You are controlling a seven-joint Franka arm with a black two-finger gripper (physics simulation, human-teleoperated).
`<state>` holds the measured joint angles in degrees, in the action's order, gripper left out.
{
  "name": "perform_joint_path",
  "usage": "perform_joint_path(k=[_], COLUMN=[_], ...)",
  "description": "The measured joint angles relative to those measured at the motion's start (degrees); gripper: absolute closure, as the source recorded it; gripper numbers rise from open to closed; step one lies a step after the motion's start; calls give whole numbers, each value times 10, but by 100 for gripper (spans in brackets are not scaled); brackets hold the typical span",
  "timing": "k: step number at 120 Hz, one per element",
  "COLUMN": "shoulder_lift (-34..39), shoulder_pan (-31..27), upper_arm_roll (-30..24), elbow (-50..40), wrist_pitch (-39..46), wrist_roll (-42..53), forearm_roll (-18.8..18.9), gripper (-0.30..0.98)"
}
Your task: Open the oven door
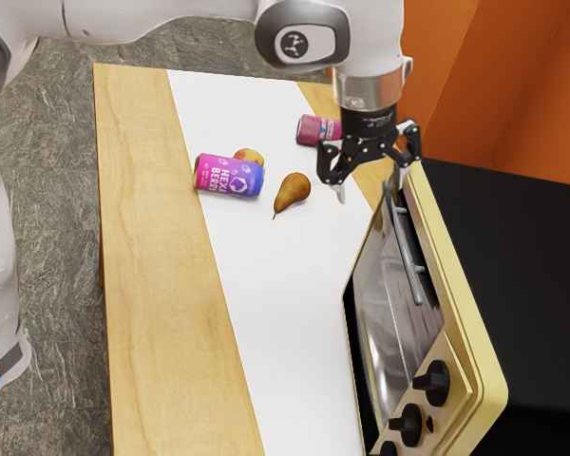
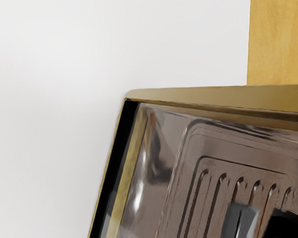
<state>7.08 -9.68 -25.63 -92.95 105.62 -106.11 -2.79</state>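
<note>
Exterior view first: the gripper (image 1: 370, 181) stands wide open, holding nothing, near one end of the handle (image 1: 405, 249). That bar runs along the glass oven door (image 1: 385, 313), on the front of the yellow-edged oven (image 1: 484, 380). Farther out, a brown pear (image 1: 294, 192) lies on the counter (image 1: 152, 247), near a pink-and-purple can (image 1: 230, 176).
</note>
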Motion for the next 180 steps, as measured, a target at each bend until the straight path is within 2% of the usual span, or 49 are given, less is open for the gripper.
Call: perform_joint_path(k=[74,128,180], shoulder_lift=[6,106,214], shoulder_pan=[-1,-24,-46], upper_arm_roll=[3,3,-1], elbow=[-39,-158,-270], wrist_pitch=[27,57,86], wrist_roll=[28,36,41], forearm_roll=[-10,-50,-111], gripper=[0,0,0])
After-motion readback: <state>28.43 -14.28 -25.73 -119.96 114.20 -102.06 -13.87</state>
